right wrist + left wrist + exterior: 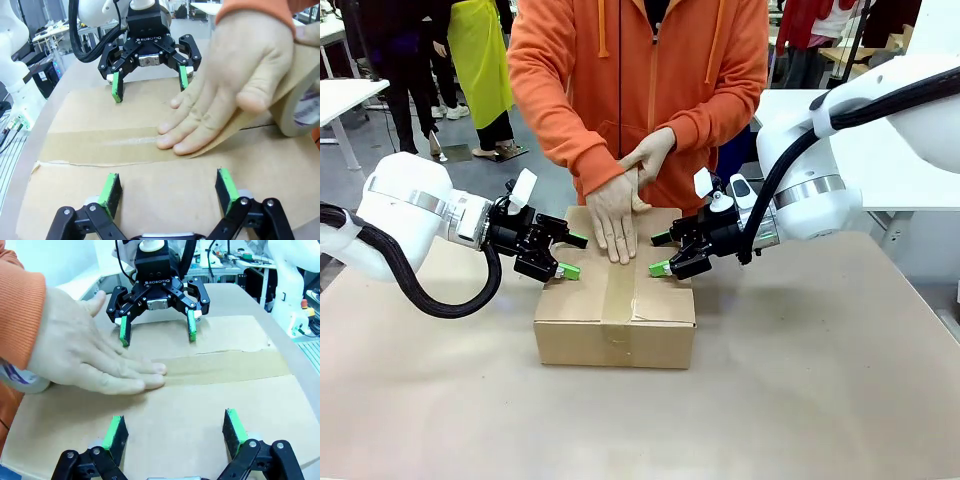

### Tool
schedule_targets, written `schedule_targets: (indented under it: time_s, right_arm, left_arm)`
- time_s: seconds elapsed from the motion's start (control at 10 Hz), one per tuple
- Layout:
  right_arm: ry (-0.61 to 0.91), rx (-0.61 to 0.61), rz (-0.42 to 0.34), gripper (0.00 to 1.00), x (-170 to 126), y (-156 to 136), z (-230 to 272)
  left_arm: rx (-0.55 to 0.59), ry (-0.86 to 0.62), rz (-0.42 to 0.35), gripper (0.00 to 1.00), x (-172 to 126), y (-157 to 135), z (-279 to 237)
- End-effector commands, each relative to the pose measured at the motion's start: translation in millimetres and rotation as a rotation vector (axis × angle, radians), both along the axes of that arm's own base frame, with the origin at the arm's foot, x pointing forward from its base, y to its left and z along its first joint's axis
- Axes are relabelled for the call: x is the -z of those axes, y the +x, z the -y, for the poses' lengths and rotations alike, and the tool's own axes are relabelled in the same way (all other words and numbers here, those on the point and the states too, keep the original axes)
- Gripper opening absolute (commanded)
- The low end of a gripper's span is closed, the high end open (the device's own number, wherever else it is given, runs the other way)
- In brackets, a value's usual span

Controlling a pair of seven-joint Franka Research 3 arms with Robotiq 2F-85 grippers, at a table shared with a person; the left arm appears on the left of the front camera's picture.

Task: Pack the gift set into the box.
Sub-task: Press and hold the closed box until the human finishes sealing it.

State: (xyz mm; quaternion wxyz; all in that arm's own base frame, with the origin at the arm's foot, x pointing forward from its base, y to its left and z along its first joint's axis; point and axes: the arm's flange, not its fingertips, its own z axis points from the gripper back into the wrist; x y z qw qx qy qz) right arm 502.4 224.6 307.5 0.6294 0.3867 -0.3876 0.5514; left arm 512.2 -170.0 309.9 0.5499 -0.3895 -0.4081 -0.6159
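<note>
The brown cardboard box (615, 315) sits mid-table with its flaps closed and a tape strip (618, 290) along the top seam. The gift set is hidden from view. My left gripper (570, 255) is open, its green pads resting on the box's left flap (170, 432). My right gripper (660, 253) is open too, pads on the right flap (167, 192). A person's hand (613, 210) presses the tape flat on the seam, while the other hand holds a tape roll (300, 100). Each wrist view shows the opposite gripper across the box.
The person in an orange hoodie (640, 70) stands at the far edge of the tan table (800, 400). White tables (345, 95) and other people stand farther back. Bare tabletop lies in front of and beside the box.
</note>
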Motion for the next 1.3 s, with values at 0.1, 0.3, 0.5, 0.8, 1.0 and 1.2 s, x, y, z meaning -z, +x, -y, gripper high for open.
schedule_targets:
  time_s: [0.1, 0.3, 0.5, 0.8, 1.0, 1.2]
  right_arm:
    - [-0.009, 0.001, 0.002, 1.00, 2.6, -0.2, -1.6]
    - [-0.009, 0.001, 0.002, 1.00, 2.6, -0.2, -1.6]
    - [-0.009, 0.001, 0.002, 1.00, 2.6, -0.2, -1.6]
    - [-0.009, 0.001, 0.002, 1.00, 2.6, -0.2, -1.6]
    - [-0.009, 0.001, 0.002, 1.00, 2.6, -0.2, -1.6]
    - [-0.009, 0.001, 0.002, 1.00, 2.6, -0.2, -1.6]
  left_arm:
    - [0.005, 0.000, 0.013, 1.00, 1.2, -1.7, -0.4]
    - [0.005, 0.000, 0.013, 1.00, 1.2, -1.7, -0.4]
    - [0.005, 0.000, 0.013, 1.00, 1.2, -1.7, -0.4]
    - [0.005, 0.000, 0.013, 1.00, 1.2, -1.7, -0.4]
    - [0.005, 0.000, 0.013, 1.00, 1.2, -1.7, -0.4]
    - [0.005, 0.000, 0.013, 1.00, 1.2, -1.7, -0.4]
